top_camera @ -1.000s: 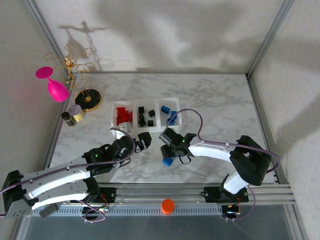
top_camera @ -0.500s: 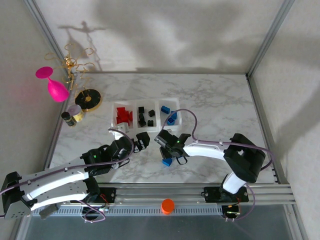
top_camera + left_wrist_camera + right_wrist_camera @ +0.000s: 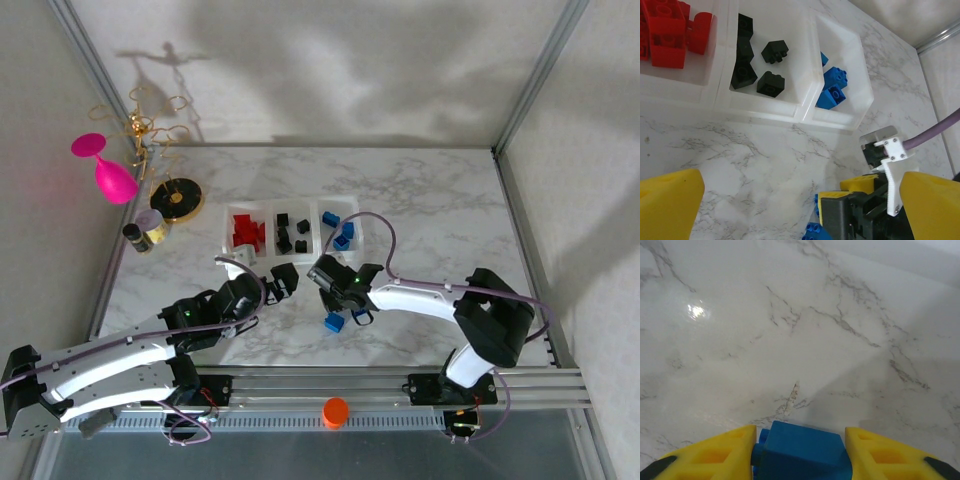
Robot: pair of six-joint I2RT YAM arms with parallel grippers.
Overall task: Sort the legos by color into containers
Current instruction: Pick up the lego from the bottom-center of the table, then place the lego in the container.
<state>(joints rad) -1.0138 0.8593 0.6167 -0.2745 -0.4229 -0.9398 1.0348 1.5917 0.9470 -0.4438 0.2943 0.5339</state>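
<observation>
Top view: the right gripper (image 3: 340,316) reaches down onto a blue lego (image 3: 334,322) lying on the marble table (image 3: 440,210), near the containers (image 3: 290,206) on their arm-base side. The left gripper (image 3: 283,280) hovers near the containers on that same side. Left wrist view: the left gripper's fingers (image 3: 667,200) are spread wide and empty, and the containers' end compartment holds other blue legos (image 3: 832,90). Right wrist view: yellow fingers (image 3: 710,457) pinch the blue lego from both sides. The hold should be square and firm before lifting straight up. The lego can then travel over the containers' blue compartment, passing clear of the left gripper.
</observation>
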